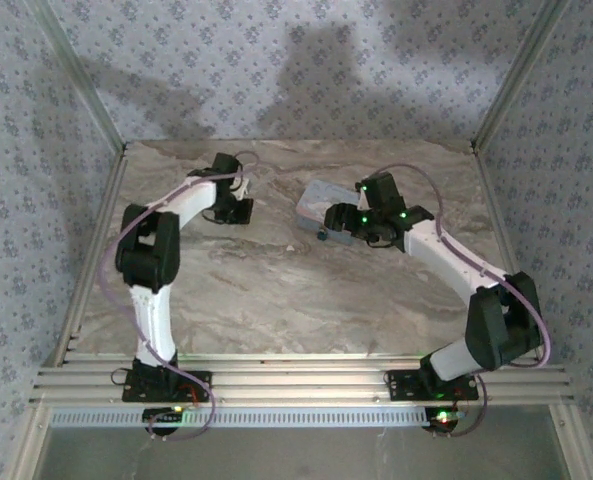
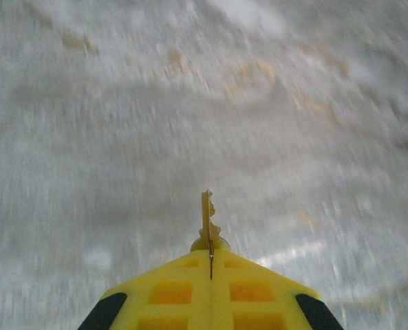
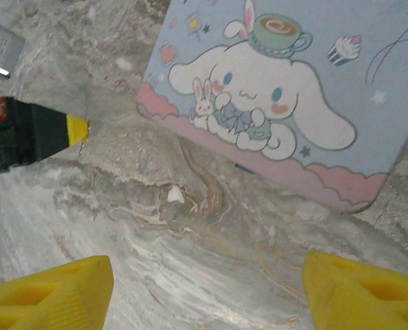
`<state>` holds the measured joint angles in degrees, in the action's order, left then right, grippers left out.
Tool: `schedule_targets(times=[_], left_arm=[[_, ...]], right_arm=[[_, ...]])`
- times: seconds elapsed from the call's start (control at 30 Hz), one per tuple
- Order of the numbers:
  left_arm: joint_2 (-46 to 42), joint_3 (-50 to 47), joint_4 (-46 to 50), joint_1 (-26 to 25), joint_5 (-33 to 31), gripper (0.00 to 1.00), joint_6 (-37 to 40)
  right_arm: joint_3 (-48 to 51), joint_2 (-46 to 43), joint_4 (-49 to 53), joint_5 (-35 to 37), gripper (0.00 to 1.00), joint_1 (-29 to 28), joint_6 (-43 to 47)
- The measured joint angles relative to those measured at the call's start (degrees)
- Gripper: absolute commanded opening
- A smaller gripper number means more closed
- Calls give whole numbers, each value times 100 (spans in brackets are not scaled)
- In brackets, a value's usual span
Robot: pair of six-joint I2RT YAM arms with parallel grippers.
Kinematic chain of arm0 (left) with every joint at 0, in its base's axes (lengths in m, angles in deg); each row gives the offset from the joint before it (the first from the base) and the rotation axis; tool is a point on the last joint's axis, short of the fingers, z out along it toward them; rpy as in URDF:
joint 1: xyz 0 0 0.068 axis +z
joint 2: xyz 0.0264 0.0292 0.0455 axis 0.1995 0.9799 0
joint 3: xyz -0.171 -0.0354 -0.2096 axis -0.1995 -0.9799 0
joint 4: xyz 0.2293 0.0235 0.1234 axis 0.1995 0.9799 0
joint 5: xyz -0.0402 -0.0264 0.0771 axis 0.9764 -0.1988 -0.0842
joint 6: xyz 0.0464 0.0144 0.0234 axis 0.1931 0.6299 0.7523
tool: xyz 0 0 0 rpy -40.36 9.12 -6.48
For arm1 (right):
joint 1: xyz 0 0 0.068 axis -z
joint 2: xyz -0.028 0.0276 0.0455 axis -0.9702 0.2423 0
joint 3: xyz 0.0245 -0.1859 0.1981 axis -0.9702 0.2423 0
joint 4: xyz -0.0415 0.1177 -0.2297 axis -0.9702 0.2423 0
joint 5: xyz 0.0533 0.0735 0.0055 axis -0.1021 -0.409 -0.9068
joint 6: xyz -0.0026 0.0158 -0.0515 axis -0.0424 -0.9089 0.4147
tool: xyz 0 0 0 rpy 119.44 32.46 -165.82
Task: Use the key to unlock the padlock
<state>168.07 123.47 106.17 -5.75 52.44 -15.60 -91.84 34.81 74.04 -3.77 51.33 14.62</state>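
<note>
My left gripper (image 2: 210,254) is shut on the key (image 2: 207,216). The brass blade sticks straight out past the yellow fingertips, over blurred marble. From above, the left gripper (image 1: 238,207) hangs at the back left of the table (image 1: 276,290), apart from the tin. A tiny teal-blue spot at the middle of the tin's near long side looks like the padlock (image 1: 322,235); its shackle is too small to make out. My right gripper (image 1: 338,222) hovers right beside it. In the right wrist view the right gripper (image 3: 207,292) is open, with bare marble between its fingers.
A pale blue tin (image 3: 286,82) with a cartoon picture lid lies flat just ahead of the right gripper. The left arm's dark, yellow-tipped finger (image 3: 66,130) shows at the left of the right wrist view. Patterned walls and metal posts (image 1: 76,250) fence the table.
</note>
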Motion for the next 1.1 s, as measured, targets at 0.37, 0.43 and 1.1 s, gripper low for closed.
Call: schedule_targets(times=[0.37,0.43,1.1], left_arm=[[-2883,-1429,-363,-44,1102,0,905],[-3309,-1561,-378,-142,1344,0,1244],[-4944,-2415,-1156,-2079,925,0,3154]], right_arm=[[472,-654,-852,-730,63,37,-280],[472,-848,-946,-870,63,52,-293],[-566,-1069,-1080,-2188,52,-811,-186]])
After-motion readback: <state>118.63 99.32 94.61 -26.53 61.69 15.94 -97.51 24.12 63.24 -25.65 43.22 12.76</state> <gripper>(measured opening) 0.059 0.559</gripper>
